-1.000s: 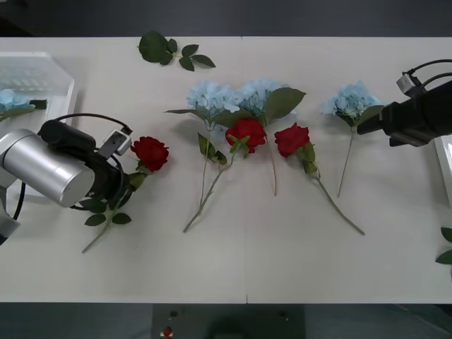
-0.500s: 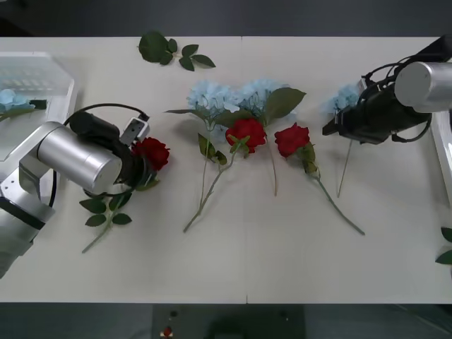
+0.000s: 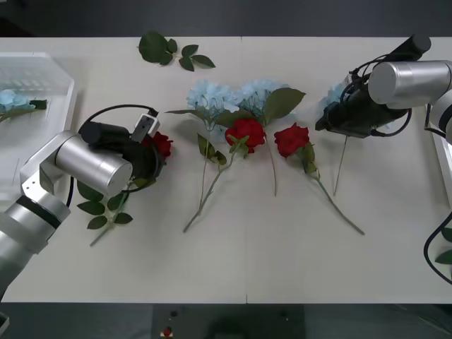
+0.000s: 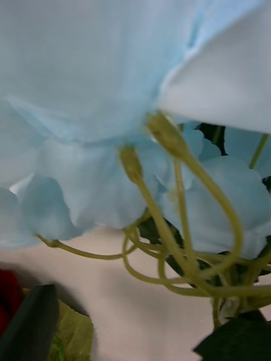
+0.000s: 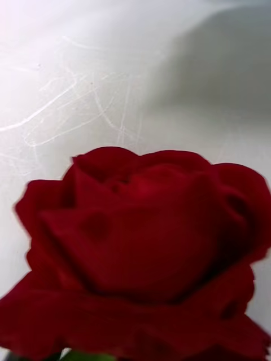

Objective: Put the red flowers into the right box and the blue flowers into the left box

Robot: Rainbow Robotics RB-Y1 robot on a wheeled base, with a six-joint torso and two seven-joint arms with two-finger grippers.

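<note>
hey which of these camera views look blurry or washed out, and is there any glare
Left wrist view: the red rose sits so close that its petals blur, and the table behind glares white toward one corner. Right wrist view: the blue flower is pale and soft, its thin stalks sharper. Front view: evenly lit, crisp, with only faint shadows beneath the arms.

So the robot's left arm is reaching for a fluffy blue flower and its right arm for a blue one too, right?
Not quite. In the front view the left gripper is at a deep red rose, not a blue flower. The right gripper is indeed at a pale blue fluffy flower.
</note>
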